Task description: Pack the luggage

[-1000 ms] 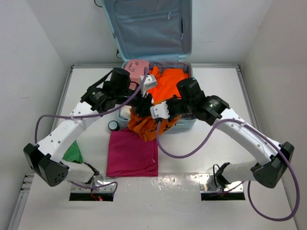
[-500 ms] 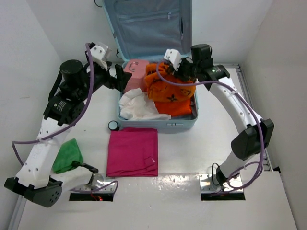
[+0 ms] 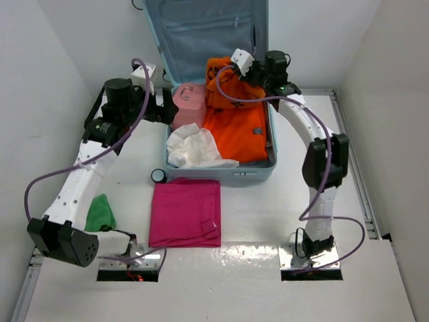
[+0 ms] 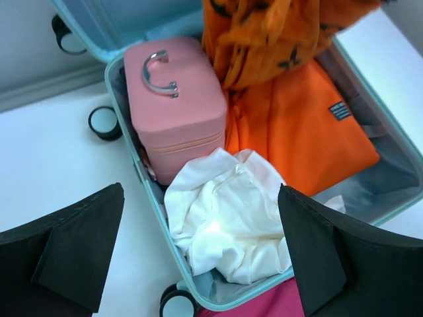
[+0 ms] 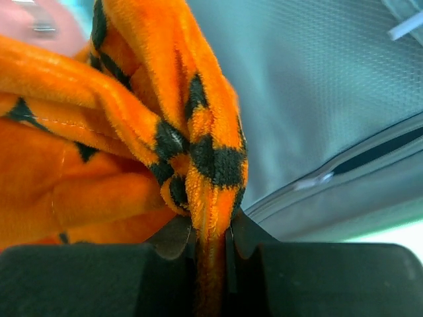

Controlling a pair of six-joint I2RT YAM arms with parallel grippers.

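outstretched right gripper (image 5: 210, 232) pinches orange cloth (image 5: 132, 165) above luggage (image 3: 221, 176); left gripper (image 4: 200, 191) spread wide.

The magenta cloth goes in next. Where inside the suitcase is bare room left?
Only a bare strip of lining shows, between the orange garment and the front-right wall of the suitcase. The left half is crowded: pink case behind, white garment in front.

One luggage (image 3: 218, 176), pink case (image 3: 190, 104), white garment (image 3: 198, 147), magenta cloth (image 3: 186, 213), green cloth (image 3: 100, 213); two orange garments (image 3: 238, 131).
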